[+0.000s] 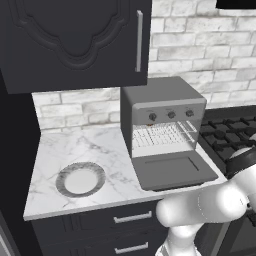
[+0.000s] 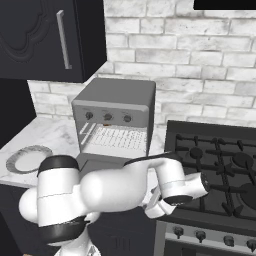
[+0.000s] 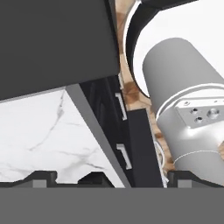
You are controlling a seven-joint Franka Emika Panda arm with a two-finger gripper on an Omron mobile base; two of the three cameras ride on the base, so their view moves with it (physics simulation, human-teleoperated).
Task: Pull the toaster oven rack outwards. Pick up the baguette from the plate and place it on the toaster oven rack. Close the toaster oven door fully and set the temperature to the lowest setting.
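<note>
Grey metal toaster oven stands on the marble counter, beside the black stove. The toaster oven door lies fully open, flat in front of the oven. The toaster oven rack sits inside the cavity. The plate rests on the counter to the left, well apart from the oven, and its white centre is bare. The gripper hangs above counter height near the counter's front edge, to the right of the door; whether its fingers are apart or together, the pictures cannot tell
</note>
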